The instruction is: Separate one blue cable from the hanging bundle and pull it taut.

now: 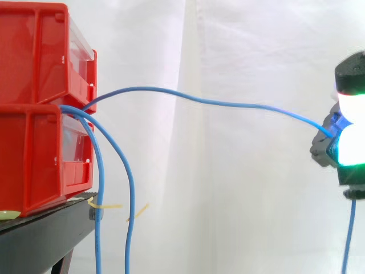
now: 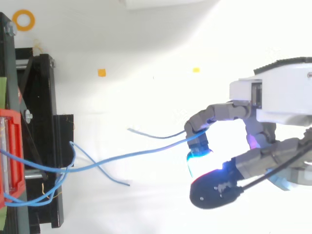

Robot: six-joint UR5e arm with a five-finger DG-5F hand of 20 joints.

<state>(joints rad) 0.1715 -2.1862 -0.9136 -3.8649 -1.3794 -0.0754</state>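
Observation:
One blue cable [image 1: 228, 104] runs from between the two red bins [image 1: 34, 108] in a shallow arc across to my hand [image 1: 348, 131] at the right edge. In the top view the same cable [image 2: 126, 157] leads into curled fingers [image 2: 200, 141] that pinch it near a glowing pad. Its loose end hangs down below the hand [image 1: 349, 240]. Two other blue cables [image 1: 114, 188] droop from the bins' front down past the stand.
The red bins are stacked on a black stand [image 1: 40, 234] at the left. Yellow ties [image 1: 105, 206] stick out by the stand's edge. A white curtain hangs behind. Small orange markers [image 2: 101, 72] lie on the white floor.

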